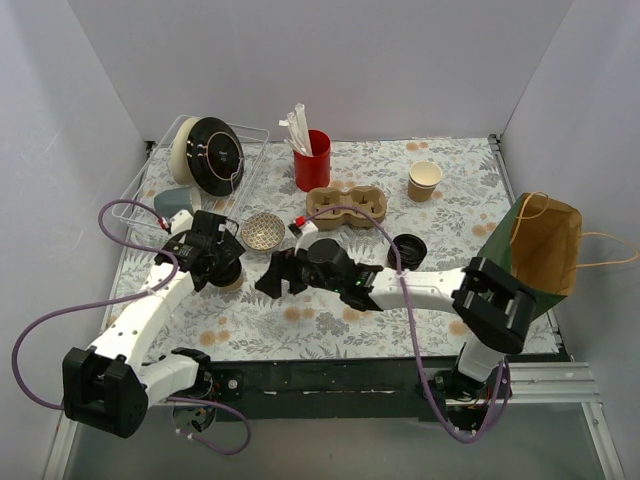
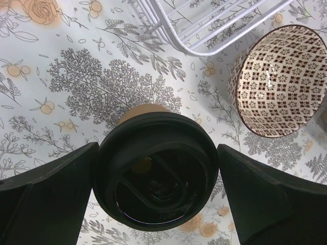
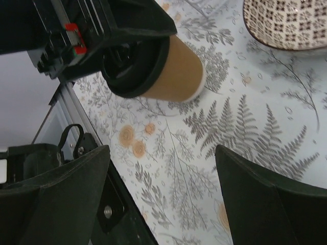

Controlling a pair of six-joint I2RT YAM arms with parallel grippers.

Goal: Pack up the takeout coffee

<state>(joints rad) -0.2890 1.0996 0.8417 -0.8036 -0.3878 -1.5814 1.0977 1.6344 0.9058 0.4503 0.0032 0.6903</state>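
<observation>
Grippers: two, both mine. My left gripper (image 2: 157, 168) has its jaws wide apart. My right gripper (image 3: 162, 163) also has its jaws apart, with only the flowered cloth (image 3: 240, 132) between them.
Takeout coffee: one, a brown paper cup with a black lid (image 2: 156, 178). In the top view it stands on the cloth, left of centre.
Coffee and left gripper: in the lower middle of the left wrist view the lid sits between my two left fingers (image 2: 46, 199). They are just beside its rim on each side; whether they press it I cannot tell.
Coffee and right gripper: in the right wrist view the cup is at upper left, apart from my right fingers (image 3: 271, 199).
Other cups: one pale tan cup (image 1: 425, 181) without lid, upper right; one red cup (image 1: 312, 160) with white straws, upper centre; one grey-blue mug (image 1: 175, 200), upper left.
Loose lid: one, black (image 1: 408, 248), right of centre.
Bowl: one, patterned (image 1: 262, 232), near the coffee on its right.
Cup carrier: one, brown (image 1: 347, 207), centre.
Wire rack: one (image 1: 145, 195), upper left, holding two plates, one cream (image 1: 185, 150) and one black (image 1: 218, 155).
Paper bag: one (image 1: 545, 245), right edge.
</observation>
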